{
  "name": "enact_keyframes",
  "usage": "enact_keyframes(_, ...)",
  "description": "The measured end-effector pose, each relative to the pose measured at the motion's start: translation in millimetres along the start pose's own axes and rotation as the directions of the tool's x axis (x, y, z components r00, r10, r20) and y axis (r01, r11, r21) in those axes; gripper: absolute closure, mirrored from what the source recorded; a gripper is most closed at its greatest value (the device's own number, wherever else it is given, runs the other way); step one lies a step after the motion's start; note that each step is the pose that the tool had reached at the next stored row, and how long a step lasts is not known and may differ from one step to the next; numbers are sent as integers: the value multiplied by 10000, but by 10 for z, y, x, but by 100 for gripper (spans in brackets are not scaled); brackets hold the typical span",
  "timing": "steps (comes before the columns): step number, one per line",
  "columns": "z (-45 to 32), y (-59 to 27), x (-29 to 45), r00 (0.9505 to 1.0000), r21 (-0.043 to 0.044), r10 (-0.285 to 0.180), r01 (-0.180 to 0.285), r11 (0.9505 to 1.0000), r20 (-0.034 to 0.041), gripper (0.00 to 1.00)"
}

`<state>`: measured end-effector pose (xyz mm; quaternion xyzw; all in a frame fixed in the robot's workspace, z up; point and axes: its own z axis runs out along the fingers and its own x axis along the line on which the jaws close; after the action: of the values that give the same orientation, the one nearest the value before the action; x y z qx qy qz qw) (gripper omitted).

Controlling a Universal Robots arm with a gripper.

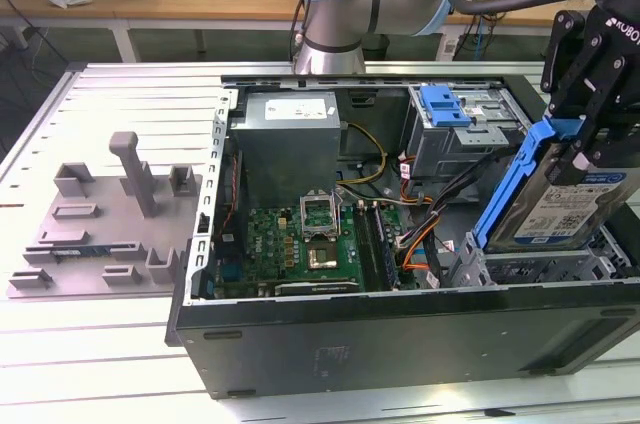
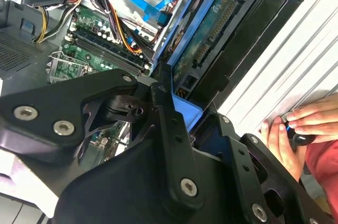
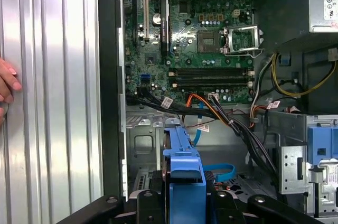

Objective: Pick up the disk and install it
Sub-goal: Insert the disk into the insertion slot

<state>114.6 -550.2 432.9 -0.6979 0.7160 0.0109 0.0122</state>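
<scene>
Nearest the exterior view's camera lies an open black metal computer case on a ribbed aluminium table. Over the case's corner at the exterior view's right, the black two-fingered gripper is clamped on the disk, a flat silver hard drive with a white-and-blue label in a blue plastic frame. It hangs tilted above the case's drive bay, not yet seated.

In the second wrist view, the drive's bare green circuit board shows, and a person's hand rests on the table just outside the case.

In the first wrist view, the blue frame points toward the case's green motherboard.

The disk is probably stiff, fairly heavy and shock-sensitive, and best held by the frame's edges.
</scene>
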Motion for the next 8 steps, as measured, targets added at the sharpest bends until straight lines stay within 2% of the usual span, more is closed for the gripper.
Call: enact_keyframes(8,26,-1,1,10000,1,0,0,10000,5,64)
